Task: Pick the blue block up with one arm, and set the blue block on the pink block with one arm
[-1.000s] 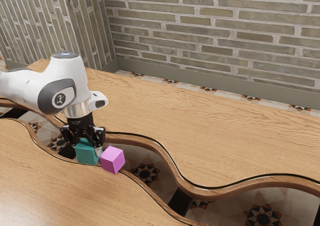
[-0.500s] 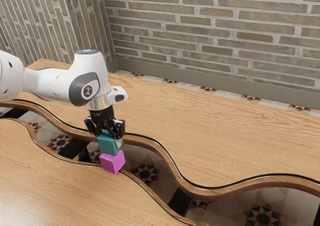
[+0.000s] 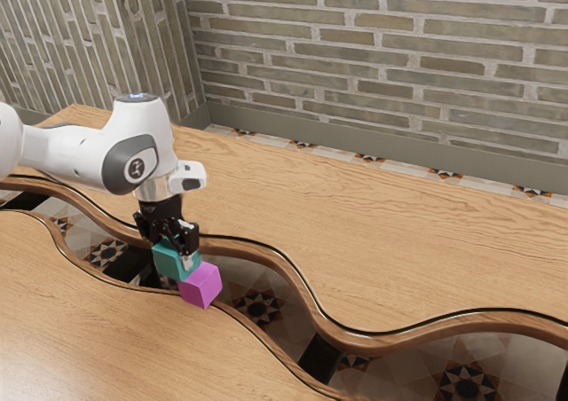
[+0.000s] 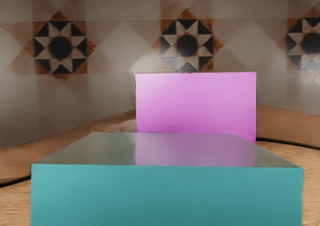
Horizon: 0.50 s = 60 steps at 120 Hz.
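Clenched on the glossy teal-blue block [image 3: 171, 263]: the black two-finger gripper [image 3: 175, 241], one finger pressed to each of two opposite sides, gripping near the top. Hanging under the white arm [image 3: 80, 153], over the wavy gap [image 3: 257, 305] between the two halves of the varnished wooden table [image 3: 373, 232], with patterned tile floor [image 3: 466, 379] below.

Held, then, but not squarely stacked. Sits up and toward the exterior view's left of the matte pink block [image 3: 201, 285], lower corner overlapping the pink block's upper left edge as seen from the side camera. Cannot tell from there whether touching that edge or just clear of it. From the wrist camera, right under the hand, with the pink block beyond its far edge and shifted a little to one side rather than directly beneath.

Probably calls for a short sideways carry toward the exterior view's right, away from the arm's base, until centred over the pink top face; then a straight lowering and a release. No long axis to line up, both being cubes, with faces seemingly close to parallel in the wrist view. Likely risk if released here: tipping off the pink block's edge and dropping into the gap.
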Each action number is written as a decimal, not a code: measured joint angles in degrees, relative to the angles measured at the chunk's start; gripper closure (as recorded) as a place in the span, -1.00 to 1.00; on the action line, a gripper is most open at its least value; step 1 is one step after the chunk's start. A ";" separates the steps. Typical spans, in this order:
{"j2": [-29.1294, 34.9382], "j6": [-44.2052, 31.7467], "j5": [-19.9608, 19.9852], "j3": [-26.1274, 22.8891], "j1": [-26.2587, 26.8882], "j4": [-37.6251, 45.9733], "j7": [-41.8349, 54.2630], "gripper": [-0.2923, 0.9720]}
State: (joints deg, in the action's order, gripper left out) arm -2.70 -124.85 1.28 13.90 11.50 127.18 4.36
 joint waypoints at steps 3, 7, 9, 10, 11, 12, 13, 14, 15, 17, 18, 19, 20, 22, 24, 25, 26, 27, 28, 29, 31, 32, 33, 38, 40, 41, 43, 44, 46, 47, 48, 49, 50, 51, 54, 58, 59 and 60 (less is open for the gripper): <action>-0.12 -0.22 -0.10 0.01 -0.19 -0.01 0.42 -0.03; -0.36 -0.59 -0.21 0.03 -0.35 -0.17 0.95 -0.03; -0.44 -0.76 -0.26 0.03 -0.39 -0.27 1.21 -0.03; -0.47 -0.84 -0.28 0.03 -0.39 -0.32 1.33 -0.03; -0.50 -0.92 -0.30 0.04 -0.39 -0.36 1.45 -0.03; -0.52 -1.00 -0.32 0.01 -0.40 -0.39 1.57 -0.03; -0.54 -1.07 -0.34 -0.01 -0.41 -0.42 1.68 -0.03; -0.57 -1.14 -0.35 -0.05 -0.42 -0.45 1.80 -0.03; -0.60 -1.21 -0.36 -0.08 -0.42 -0.47 1.91 -0.03; -0.71 -1.34 -0.37 -0.18 -0.41 -0.51 2.12 -0.03; -0.76 -1.40 -0.38 -0.22 -0.39 -0.52 2.22 -0.03; -0.81 -1.46 -0.38 -0.26 -0.35 -0.53 2.32 -0.03; -0.85 -1.51 -0.38 -0.30 -0.31 -0.54 2.43 -0.03; -0.92 -1.62 -0.39 -0.37 -0.20 -0.57 2.62 -0.03; -0.99 -1.71 -0.40 -0.42 -0.05 -0.60 2.81 -0.03; -1.06 -1.76 -0.40 -0.44 0.03 -0.64 2.91 -0.03; -1.17 -1.81 -0.40 -0.46 0.11 -0.71 3.00 -0.03; -1.27 -1.85 -0.39 -0.47 0.20 -0.78 3.09 -0.03; -1.36 -1.90 -0.39 -0.49 0.28 -0.84 3.18 -0.03; -1.44 -1.94 -0.38 -0.50 0.36 -0.89 3.27 -0.03; -1.59 -2.02 -0.36 -0.52 0.51 -1.00 3.44 -0.03; -1.66 -2.05 -0.36 -0.52 0.58 -1.07 3.53 -0.03; -1.75 -2.09 -0.35 -0.53 0.63 -1.16 3.61 -0.03; -2.23 -2.25 -0.27 -0.50 0.84 -1.66 4.01 -0.03; -2.42 -2.30 -0.21 -0.48 0.86 -1.84 4.16 -0.03; -2.49 -2.33 -0.16 -0.47 0.86 -1.93 4.23 -0.03; -2.66 -2.38 -0.05 -0.42 0.86 -2.08 4.37 -0.03; -2.74 -2.40 0.00 -0.39 0.86 -2.14 4.44 -0.03; -2.87 -2.44 0.08 -0.34 0.82 -2.28 4.57 -0.03; -2.92 -2.46 0.12 -0.32 0.80 -2.36 4.63 -0.03; -2.96 -2.48 0.16 -0.32 0.75 -2.43 4.69 -0.03; -3.01 -2.50 0.19 -0.31 0.71 -2.50 4.75 -0.03; -3.04 -2.51 0.23 -0.34 0.66 -2.55 4.81 -0.03; -3.07 -2.52 0.26 -0.35 0.61 -2.60 4.86 -0.03; -3.08 -2.54 0.34 -0.43 0.50 -2.69 5.01 -0.03; -3.01 -2.54 0.43 -0.51 0.50 -2.69 5.19 -0.03; -2.99 -2.53 0.44 -0.53 0.52 -2.68 5.24 -0.03; -2.97 -2.53 0.46 -0.57 0.52 -2.67 5.28 -0.03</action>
State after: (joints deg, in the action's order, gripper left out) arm -5.67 -127.37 1.74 13.33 12.02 124.51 9.65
